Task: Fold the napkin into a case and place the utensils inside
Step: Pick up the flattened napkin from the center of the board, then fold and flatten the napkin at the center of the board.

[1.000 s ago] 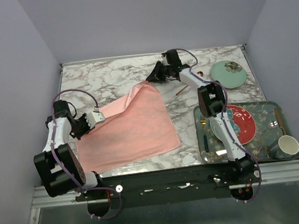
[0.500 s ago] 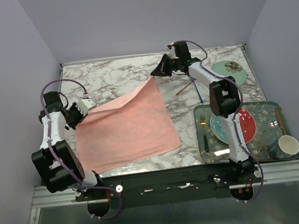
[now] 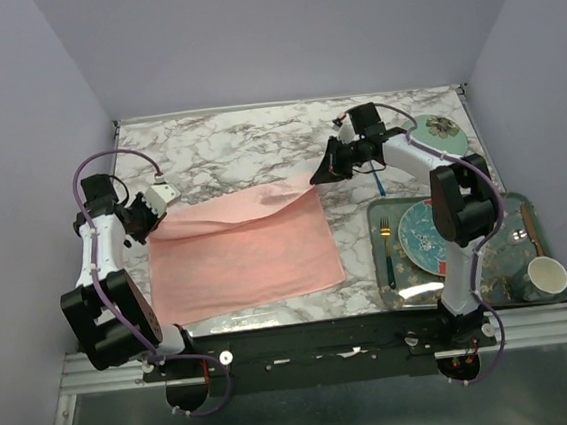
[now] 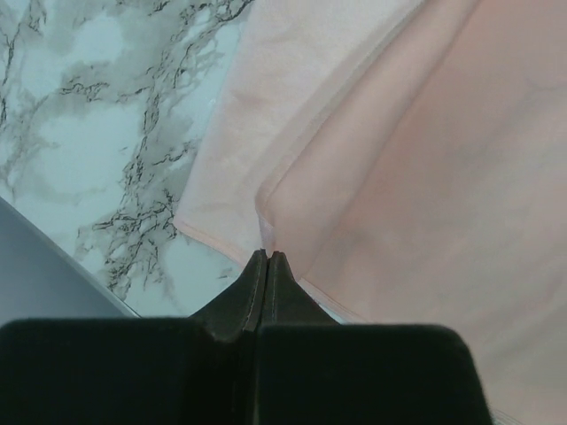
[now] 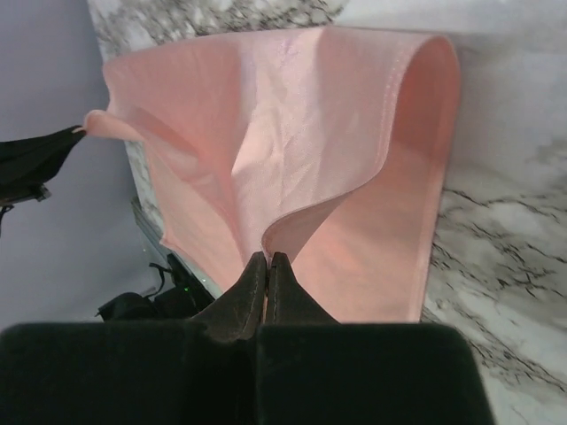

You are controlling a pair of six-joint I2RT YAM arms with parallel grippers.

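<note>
The salmon-pink napkin (image 3: pixel 238 262) lies spread on the marble, with its far edge lifted and stretched between both grippers. My left gripper (image 3: pixel 146 218) is shut on the far left corner; in the left wrist view the cloth (image 4: pixel 425 177) runs straight out of the closed tips (image 4: pixel 267 255). My right gripper (image 3: pixel 318 177) is shut on the far right corner, and the napkin (image 5: pixel 292 115) curls away from its closed tips (image 5: pixel 267 257). Of the utensils, only a slim dark blue one (image 3: pixel 376 179) shows on the marble, beside the right arm. No folded case is in view.
A patterned tray (image 3: pixel 504 257) sits at the right front with a teal plate (image 3: pixel 422 239), a white cup (image 3: pixel 548 275) and a gold-headed fork (image 3: pixel 387 248). A pale green plate (image 3: pixel 448 128) lies at the back right, partly behind the right arm.
My right gripper shut on the napkin's far right corner and pulled it nearer and to the right. The left gripper drew its corner a little up and back, and the far edge is now taut.
</note>
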